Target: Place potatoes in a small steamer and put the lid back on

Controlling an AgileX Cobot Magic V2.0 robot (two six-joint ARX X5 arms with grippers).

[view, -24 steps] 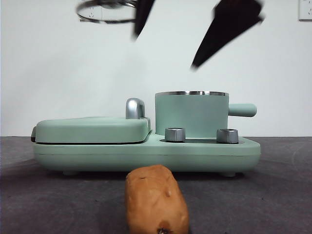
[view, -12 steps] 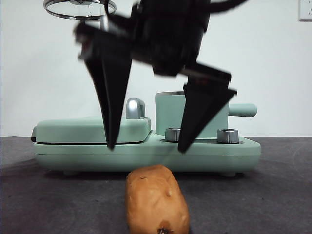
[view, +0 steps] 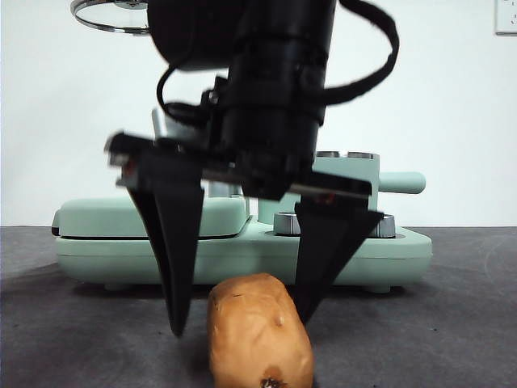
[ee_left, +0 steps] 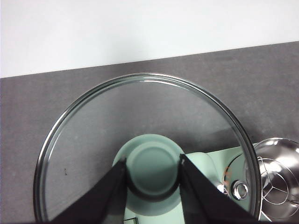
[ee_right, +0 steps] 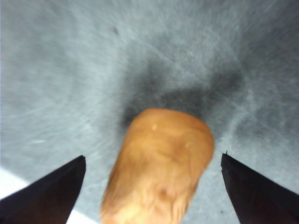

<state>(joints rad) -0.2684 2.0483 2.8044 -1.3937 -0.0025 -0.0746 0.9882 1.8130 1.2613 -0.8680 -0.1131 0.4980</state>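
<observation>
Front: my right pincer spread wide, straddling the oblong orange-brown potato on the grey desk, before the mint-green steamer pot.
Left wrist: left pincer clamps the round glass lid aloft by its knob.
Right wrist: potato's long axis runs between the jaws, centred.

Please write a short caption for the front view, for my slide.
Right gripper open around the potato, the lid held high at the top.
</observation>
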